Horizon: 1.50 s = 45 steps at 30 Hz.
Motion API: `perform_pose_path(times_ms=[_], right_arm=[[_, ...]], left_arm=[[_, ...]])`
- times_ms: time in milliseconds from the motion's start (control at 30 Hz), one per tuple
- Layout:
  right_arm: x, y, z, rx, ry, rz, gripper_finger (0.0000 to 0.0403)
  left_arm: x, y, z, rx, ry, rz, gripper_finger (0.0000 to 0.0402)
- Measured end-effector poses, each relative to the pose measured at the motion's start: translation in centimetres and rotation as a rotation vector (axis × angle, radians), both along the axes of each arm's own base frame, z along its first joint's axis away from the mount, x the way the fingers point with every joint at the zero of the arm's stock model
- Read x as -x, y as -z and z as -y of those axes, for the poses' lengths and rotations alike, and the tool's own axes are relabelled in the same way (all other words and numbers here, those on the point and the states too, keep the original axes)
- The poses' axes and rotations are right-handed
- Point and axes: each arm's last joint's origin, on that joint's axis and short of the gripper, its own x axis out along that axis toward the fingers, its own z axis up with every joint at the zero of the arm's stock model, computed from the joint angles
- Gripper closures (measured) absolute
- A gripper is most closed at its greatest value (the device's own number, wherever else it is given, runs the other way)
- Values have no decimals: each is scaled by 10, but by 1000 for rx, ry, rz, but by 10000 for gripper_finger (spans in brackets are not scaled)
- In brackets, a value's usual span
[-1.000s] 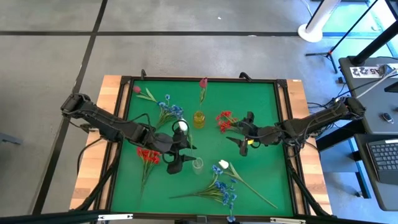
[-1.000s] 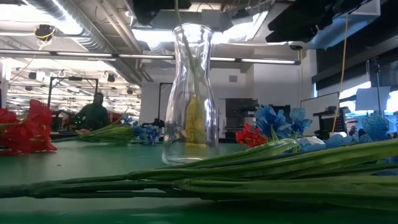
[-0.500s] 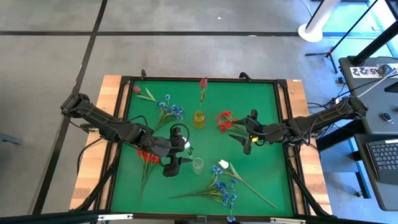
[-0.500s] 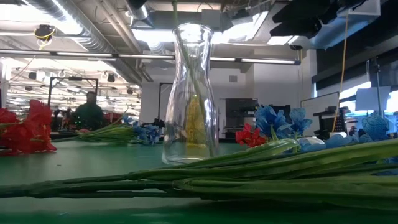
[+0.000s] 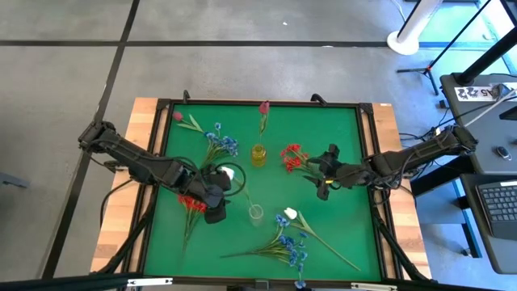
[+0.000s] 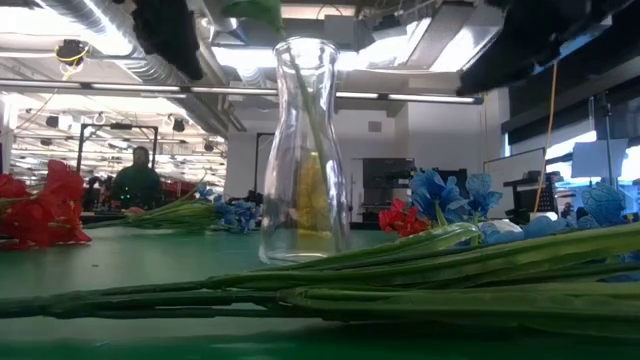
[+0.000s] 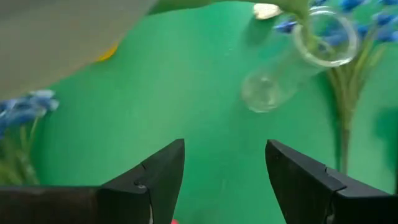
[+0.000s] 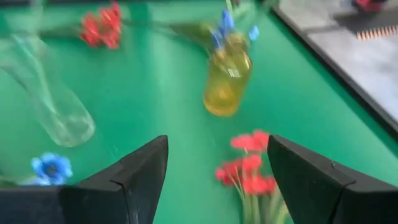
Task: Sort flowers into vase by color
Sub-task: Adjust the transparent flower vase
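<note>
Lying nearest the front edge of the green bench (image 5: 339, 129), a bundle of blue flowers (image 5: 291, 246) spreads its long stems beside a white bud (image 5: 290, 213). Just beyond them stands a clear glass vase (image 5: 256, 212), upright, with a thin green stem leaning out of its mouth. To its left the left claw (image 5: 215, 206) hovers with its fingers spread wide and nothing between them, close to a white bloom (image 5: 228, 172) and over the red flowers (image 5: 191, 204) on the mat. Farther back, a yellow vase (image 5: 258, 153) stands near the middle; red flowers (image 5: 292, 156) lie to its right, with the right claw (image 5: 322, 185) just beside them, also wide and empty. Beyond lie a blue cluster (image 5: 220, 141), a pink bud (image 5: 178, 116) and a dark red bud (image 5: 264, 107) near the far edge.
</note>
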Motion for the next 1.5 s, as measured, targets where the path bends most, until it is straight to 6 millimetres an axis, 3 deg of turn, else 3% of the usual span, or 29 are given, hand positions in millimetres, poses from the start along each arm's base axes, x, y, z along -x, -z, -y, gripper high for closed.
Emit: perform_pose_path(times_ms=[267,400,800,1233,1500], right_arm=[[8,26,21,-52,184,-232,130],[10,39,27,-61,220,-305,130],[6,39,30,-64,238,-266,130],[3,37,29,-70,232,-238,130],[2,36,29,-69,225,-225,130]], left_arm=[[19,22,2,-203,-75,-20,184],[25,31,2,-170,-101,56,184],[2,7,18,-32,125,324,184],[5,5,18,-36,129,320,184],[11,4,27,-126,117,350,184]])
